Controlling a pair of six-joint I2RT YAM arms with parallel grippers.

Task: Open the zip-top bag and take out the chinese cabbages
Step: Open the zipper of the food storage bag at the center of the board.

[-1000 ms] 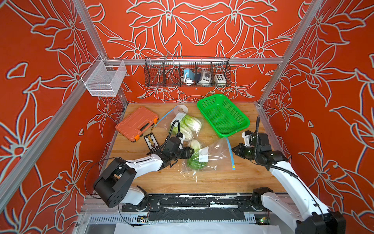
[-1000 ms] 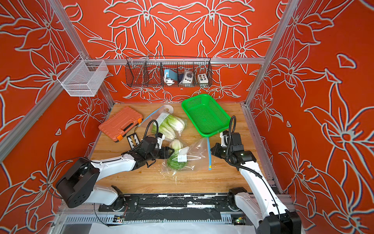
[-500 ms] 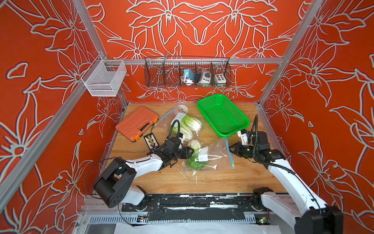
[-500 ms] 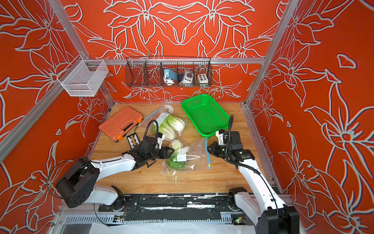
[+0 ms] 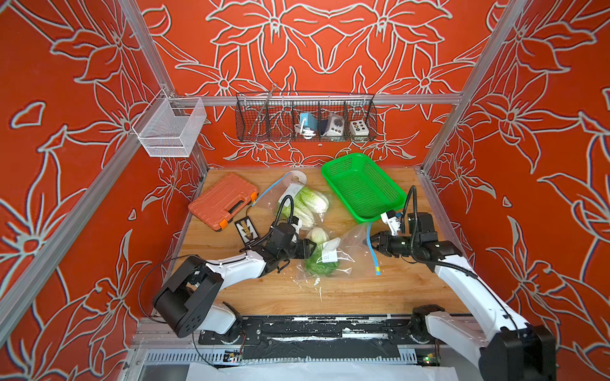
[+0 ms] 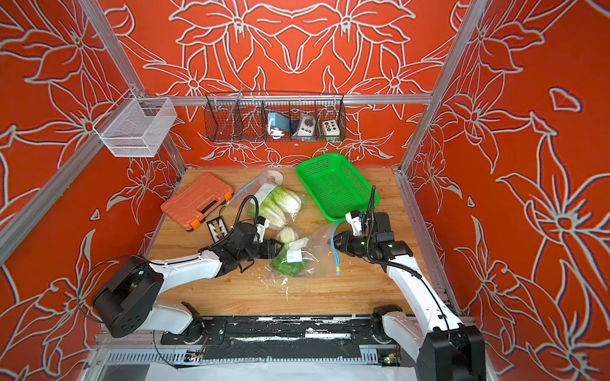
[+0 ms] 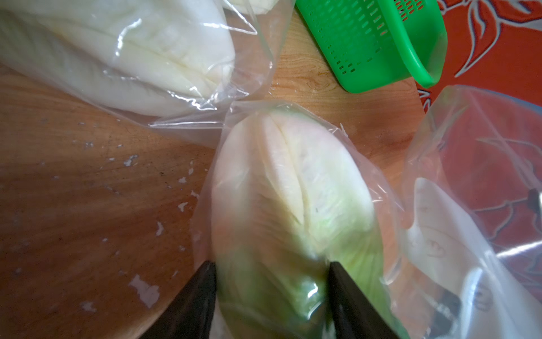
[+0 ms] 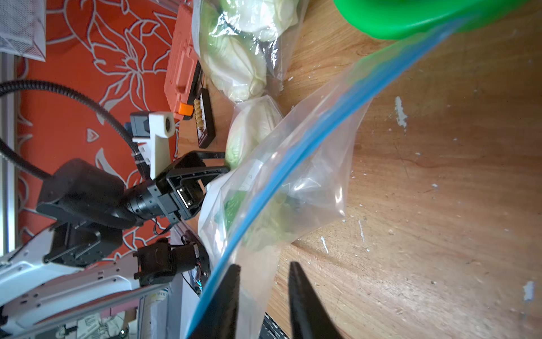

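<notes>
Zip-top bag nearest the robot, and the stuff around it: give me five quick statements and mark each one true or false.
1. The green basket is empty. True.
2. The orange case lies open. False: the case is closed.
3. The left claw grips a cabbage through the bag's plastic. True.
4. The near bag holds three cabbages. False: only one shows in it; two lie in the far bag.
5. The right claw is clamped shut. False: its jaws stand apart, with the bag's edge between them.
</notes>
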